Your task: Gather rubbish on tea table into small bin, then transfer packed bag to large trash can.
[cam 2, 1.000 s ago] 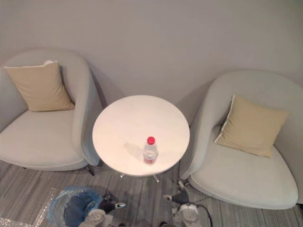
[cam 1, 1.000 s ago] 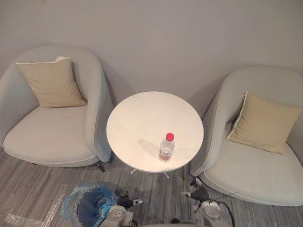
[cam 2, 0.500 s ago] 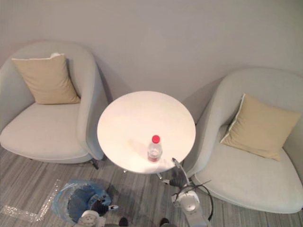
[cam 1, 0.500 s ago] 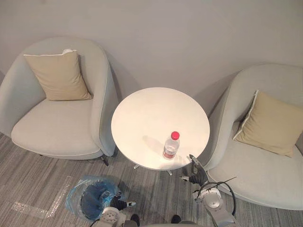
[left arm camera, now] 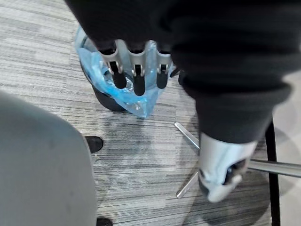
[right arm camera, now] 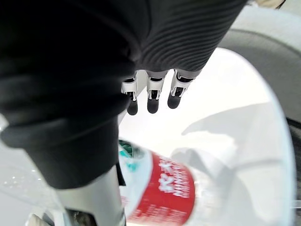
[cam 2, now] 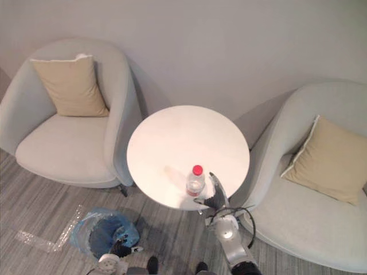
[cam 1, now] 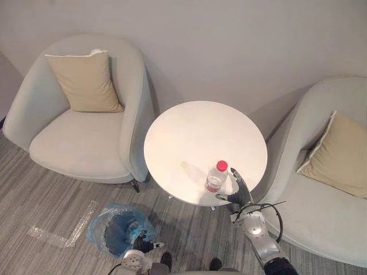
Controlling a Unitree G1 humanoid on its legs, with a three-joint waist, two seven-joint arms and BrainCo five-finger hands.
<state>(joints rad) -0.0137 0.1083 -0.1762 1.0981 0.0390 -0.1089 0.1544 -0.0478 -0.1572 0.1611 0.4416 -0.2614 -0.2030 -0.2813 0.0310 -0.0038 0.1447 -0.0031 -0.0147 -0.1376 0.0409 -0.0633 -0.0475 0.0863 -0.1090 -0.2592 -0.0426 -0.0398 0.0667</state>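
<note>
Plainly nothing gripped yet. Right hand (cam 1: 238, 192) open, fingers (right arm camera: 148, 92) straight and set apart from the thumb, palm turned toward the clear plastic bottle with red cap and red label (cam 1: 216, 177). Bottle upright on the round white worktop (cam 1: 195, 132), near the rim on the hand's own side, just beside the thumb. Touching or barely short of it: cannot tell.

Probably light to lift, to judge by the thin clear walls. Hard to read how much liquid, if any, inside. Likely to dent and squirm under a hard squeeze, and smooth enough to slip through a loose one. Tall and narrow, so easily toppled by a careless nudge from the fingertips. Best taken round the labelled middle, thumb opposite the fingers, rather than at the neck or the cap.

Left hand (left arm camera: 136, 70) open as well, fingers straight and holding nothing, hanging above the small dark bin lined with a crinkled blue plastic bag (cam 1: 98, 224) on the grey striped floor.

Contents of that bin lost among the folds of the bag. Cap and base of the bottle cut off in the right wrist view, part of the label hidden behind the thumb. Worktop's stand mostly concealed beneath the top.
</note>
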